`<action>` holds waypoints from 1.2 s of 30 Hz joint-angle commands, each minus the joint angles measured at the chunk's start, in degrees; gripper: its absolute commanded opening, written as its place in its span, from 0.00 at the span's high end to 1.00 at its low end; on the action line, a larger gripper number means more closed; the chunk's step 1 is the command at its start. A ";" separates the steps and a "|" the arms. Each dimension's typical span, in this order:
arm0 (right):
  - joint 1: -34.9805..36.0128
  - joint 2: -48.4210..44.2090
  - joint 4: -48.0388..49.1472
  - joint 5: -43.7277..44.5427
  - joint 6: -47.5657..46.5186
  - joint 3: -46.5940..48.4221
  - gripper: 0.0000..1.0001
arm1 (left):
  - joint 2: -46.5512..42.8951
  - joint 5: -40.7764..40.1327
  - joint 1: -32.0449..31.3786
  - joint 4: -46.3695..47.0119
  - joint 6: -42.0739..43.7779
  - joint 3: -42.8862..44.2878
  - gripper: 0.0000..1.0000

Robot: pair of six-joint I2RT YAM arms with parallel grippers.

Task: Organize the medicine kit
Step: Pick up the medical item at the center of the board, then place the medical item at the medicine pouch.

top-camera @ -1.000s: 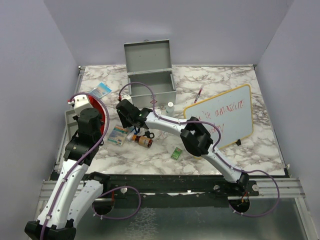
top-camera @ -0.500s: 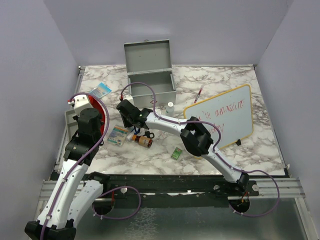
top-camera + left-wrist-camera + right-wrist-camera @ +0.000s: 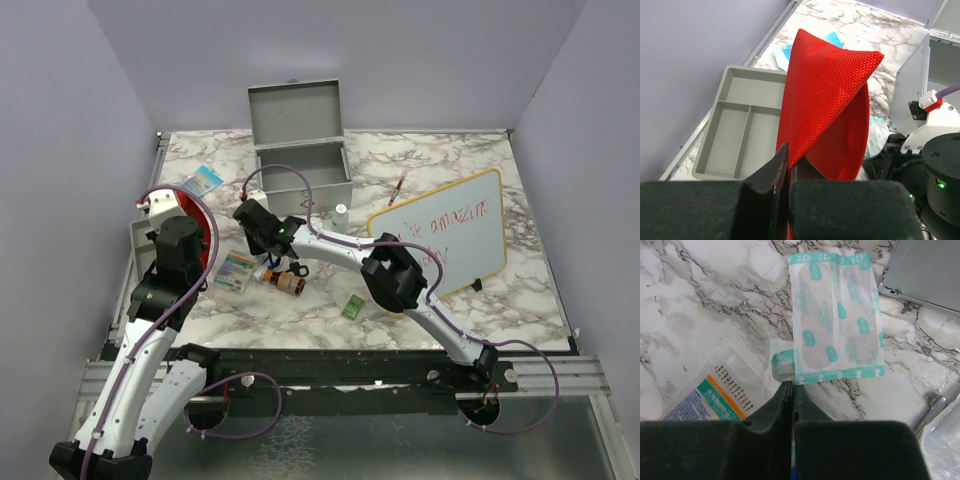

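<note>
Left end effector (image 3: 788,160) is clamped on a red mesh pouch (image 3: 825,100) near the divided tray (image 3: 735,125). Right end effector (image 3: 791,390) pinches only the edge of a plaster packet (image 3: 837,315). So thin a hold may slip before reaching the open medicine kit (image 3: 300,150), which stands at the back of the surface.

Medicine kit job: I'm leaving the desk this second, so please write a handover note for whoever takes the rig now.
Left gripper: shut on the red mesh pouch, held up near the grey divided tray.
Right gripper: shut, tips at the corner of a plaster wrapper on the marble table; actual grip unclear.
Medicine kit: at the back, lid open.
Done: lid open, pouch in hand.
To do: amber bottle, teal-and-orange pack, green packet and blue packet lie loose outside the kit.
</note>
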 commanded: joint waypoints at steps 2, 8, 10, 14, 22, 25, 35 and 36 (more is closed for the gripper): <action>-0.02 -4.26 0.34 0.42 -0.71 -2.33 0.97 | -0.68 0.81 -0.40 1.63 0.63 -0.67 1.00; -0.33 -8.35 1.55 0.13 -1.42 -3.86 0.98 | -0.57 1.19 -0.40 1.57 0.54 -0.64 1.00; -0.53 -10.55 2.40 -0.22 -1.21 -5.90 0.97 | -0.56 1.72 -0.40 1.57 0.54 -0.60 1.00; -1.05 -16.12 4.74 -1.30 -0.30 -10.91 0.98 | -0.58 4.86 -0.49 1.61 0.14 -0.68 1.00; -1.60 -30.29 8.58 -1.78 1.89 -23.93 0.98 | 0.19 17.00 -0.80 1.98 -1.93 -0.90 1.00; -1.65 -36.18 10.30 -1.87 3.49 -29.37 0.98 | 0.67 22.82 -0.80 2.23 -3.29 -1.13 1.00; -1.68 -50.01 25.65 -11.77 15.68 -45.06 0.97 | 3.29 36.09 -0.75 3.35 -10.18 -0.90 1.00; -1.66 -50.52 27.53 -13.22 17.34 -46.18 0.97 | 3.83 36.55 -0.75 3.08 -10.78 -0.51 1.00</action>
